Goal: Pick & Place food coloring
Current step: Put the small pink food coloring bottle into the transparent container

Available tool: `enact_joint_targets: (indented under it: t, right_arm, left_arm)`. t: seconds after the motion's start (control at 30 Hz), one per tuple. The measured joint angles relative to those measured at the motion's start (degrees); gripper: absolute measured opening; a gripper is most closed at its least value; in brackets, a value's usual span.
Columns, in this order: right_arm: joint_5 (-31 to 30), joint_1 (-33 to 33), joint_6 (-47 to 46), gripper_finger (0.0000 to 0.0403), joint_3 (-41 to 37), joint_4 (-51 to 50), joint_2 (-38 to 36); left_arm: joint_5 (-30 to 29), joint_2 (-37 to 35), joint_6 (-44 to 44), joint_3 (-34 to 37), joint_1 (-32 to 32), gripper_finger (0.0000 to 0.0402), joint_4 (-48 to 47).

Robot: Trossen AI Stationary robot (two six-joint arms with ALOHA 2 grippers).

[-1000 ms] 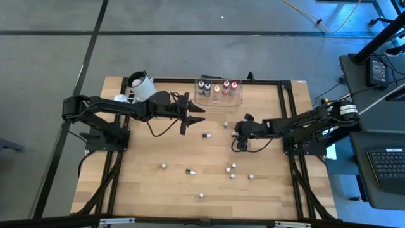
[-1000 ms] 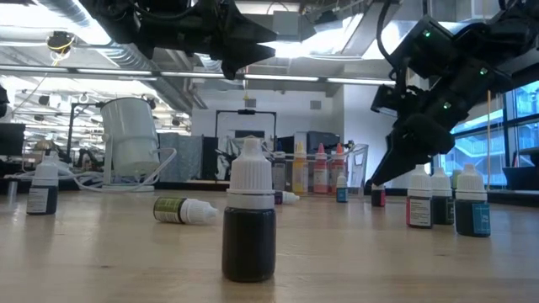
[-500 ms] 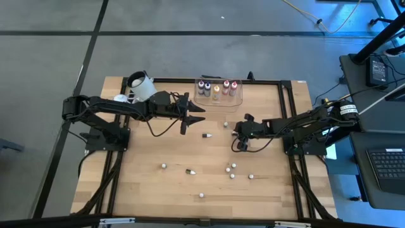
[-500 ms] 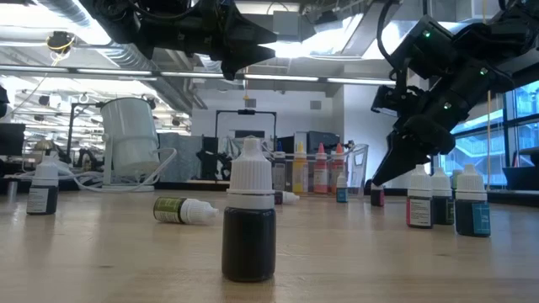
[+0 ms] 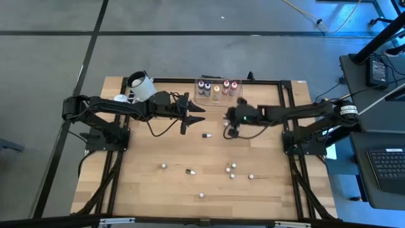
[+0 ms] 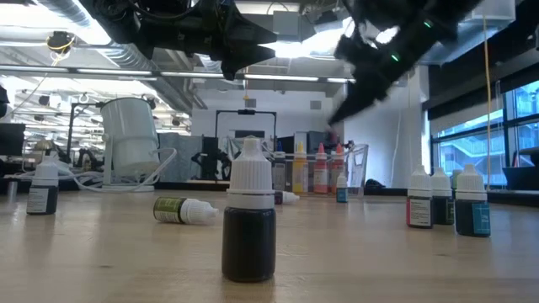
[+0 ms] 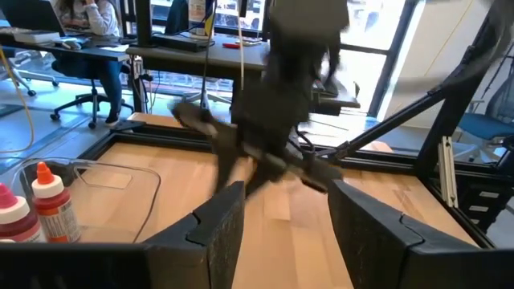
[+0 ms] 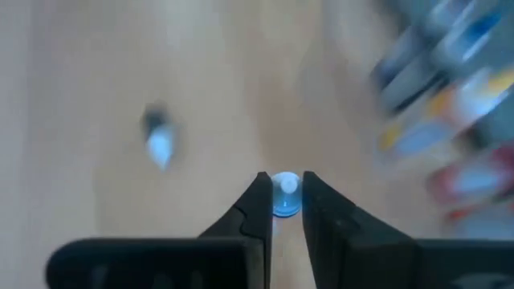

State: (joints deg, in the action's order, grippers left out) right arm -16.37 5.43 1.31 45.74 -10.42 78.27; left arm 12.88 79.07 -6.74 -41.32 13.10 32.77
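Pinching a small red-labelled food coloring bottle point(image 8: 285, 197) between its fingers, the right gripper point(image 5: 229, 120) hangs above the table point(image 5: 145, 183), seemingly just beside the clear tub point(image 5: 218, 98). The left gripper point(image 5: 193, 114), fingers apart, waits near the white cup point(image 5: 140, 85).

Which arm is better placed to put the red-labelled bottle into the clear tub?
The right. Its gripper is shut on the red-labelled bottle close to the clear tub. The left gripper holds nothing.

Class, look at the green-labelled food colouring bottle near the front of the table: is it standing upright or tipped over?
Tipped over. In the low view the green-labelled bottle lies on its side on the table, white cap pointing sideways, while the dark bottle beside it stands upright.
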Motion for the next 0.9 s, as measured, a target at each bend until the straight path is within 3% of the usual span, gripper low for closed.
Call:
enact_joint_targets:
  t: [0.17, 0.43, 0.67, 0.9]
  right_arm:
    - [-0.1, 4.9, 6.6, 0.0052, 5.2, 4.4, -0.1]
    - [6.2, 12.1, 8.1, 0.0054, -0.5, 17.7, 1.4]
    - [6.4, 15.7, 9.5, 0.0054, -2.7, 27.5, 10.3]
    - [6.5, 18.9, 9.7, 0.0055, -0.6, 29.1, 19.0]
  left_arm:
    - [0.0, 0.0, 0.0, 0.0, 0.0, 0.0180, 0.0]
    - [0.0, 0.0, 0.0, 0.0, 0.0, 0.0176, 0.0]
    - [-1.1, 0.0, 0.0, 0.0, 0.0, 0.0179, 0.0]
    - [-1.2, 0.0, 0.0, 0.0, 0.0, 0.0178, -0.3]
